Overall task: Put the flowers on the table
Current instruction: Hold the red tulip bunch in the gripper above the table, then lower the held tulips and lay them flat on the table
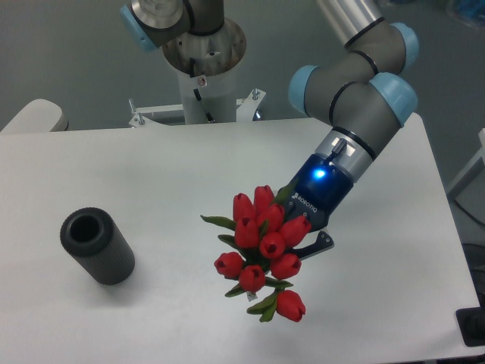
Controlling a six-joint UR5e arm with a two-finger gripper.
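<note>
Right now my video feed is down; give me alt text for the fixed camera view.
A grey and blue robot arm's gripper holds a bunch of red tulip buds with green leaves over the large white smooth-topped table, right of centre; the blooms hide the stems and most of the fingers. A dark grey ribbed cylinder vase stands at left, apart from them.

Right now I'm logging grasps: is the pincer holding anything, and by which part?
The pincer holds the flowers, apparently by the stems behind the red buds; the exact contact is hidden by the blooms.
</note>
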